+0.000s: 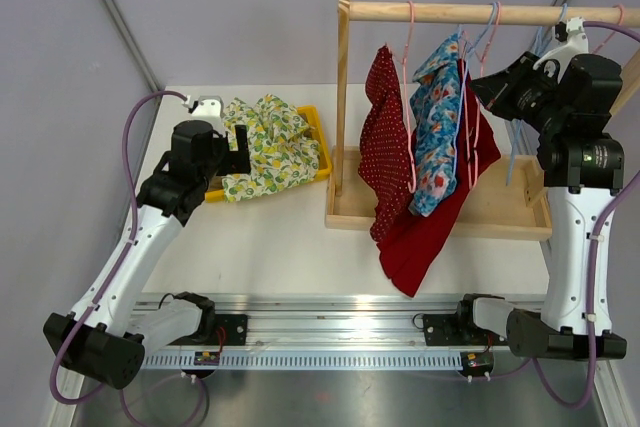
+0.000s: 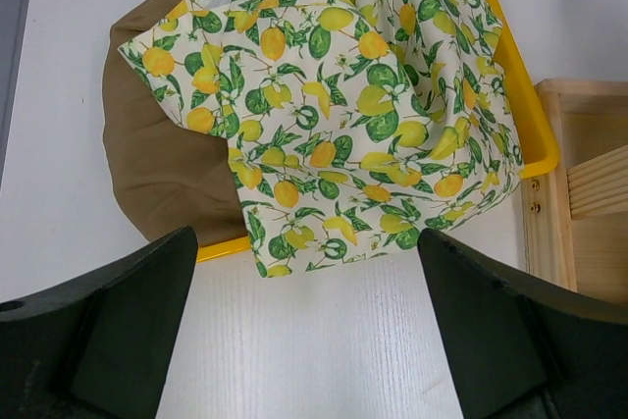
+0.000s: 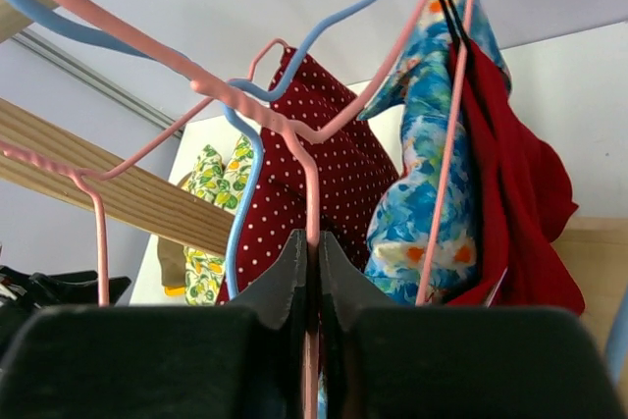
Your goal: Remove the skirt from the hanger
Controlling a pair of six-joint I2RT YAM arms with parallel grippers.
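Note:
Three garments hang on wire hangers from the wooden rail [image 1: 480, 13]: a dark red polka-dot one [image 1: 385, 142] [image 3: 334, 164], a blue floral one [image 1: 437, 127] [image 3: 422, 193] and a plain red one [image 1: 430, 237] [image 3: 520, 203]. Which of them is the skirt I cannot tell. My right gripper [image 1: 480, 89] [image 3: 316, 242] is up at the rail beside the red garment. It is shut on a thin pink hanger [image 3: 312, 183] wire that runs straight between its jaws. My left gripper [image 1: 240, 147] [image 2: 306, 242] hovers open over the table, with nothing between its fingers.
A yellow tray [image 1: 318, 137] [image 2: 530, 125] at the back left holds a lemon-print cloth [image 1: 265, 142] [image 2: 343, 95] over a brown cloth [image 2: 157, 174]. The rack's wooden base [image 1: 500, 212] lies right of the tray. Blue and pink empty hangers [image 3: 245, 183] crowd the rail near my right gripper.

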